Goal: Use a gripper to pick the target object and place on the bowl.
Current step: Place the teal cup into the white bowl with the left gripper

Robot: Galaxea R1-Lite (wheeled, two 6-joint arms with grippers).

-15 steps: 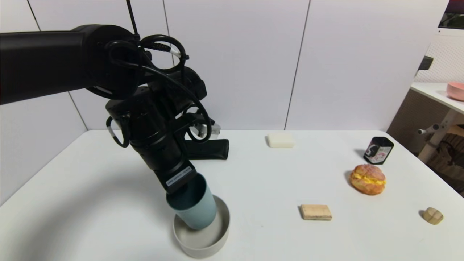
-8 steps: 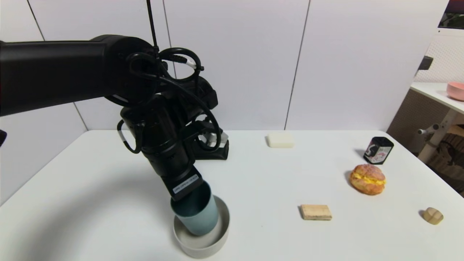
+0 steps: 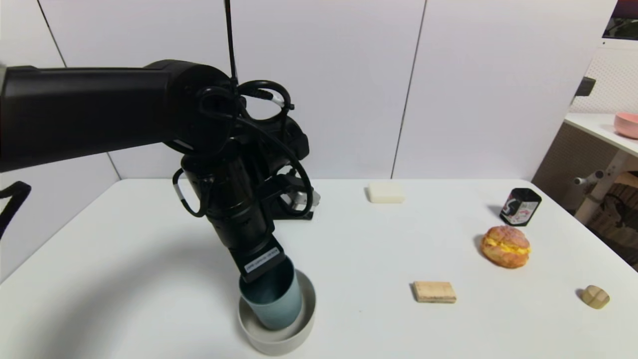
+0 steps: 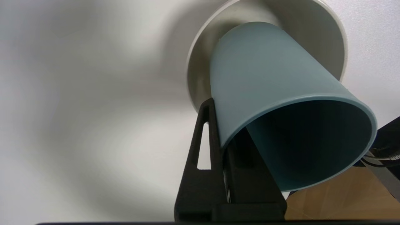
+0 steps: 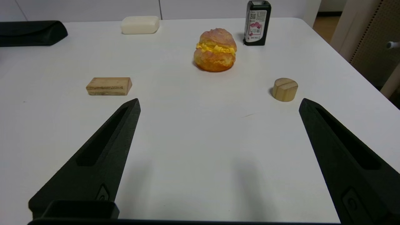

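My left gripper is shut on the rim of the pale blue-grey tumbler, with one finger outside the wall and the other inside the teal interior. The tumbler stands nearly upright, slightly tilted, with its base inside the light grey-beige bowl at the table's front left. The bowl's wall shows behind the tumbler in the left wrist view. My right gripper is open and empty over bare table; it does not show in the head view.
On the white table's right half lie a wooden block, a cream bun, a black printed tin, a white soap bar and a small wooden round. A black case lies behind the left arm.
My left arm has moved right and down with the tumbler. The tumbler has become slightly less tilted and sits lower in the bowl.
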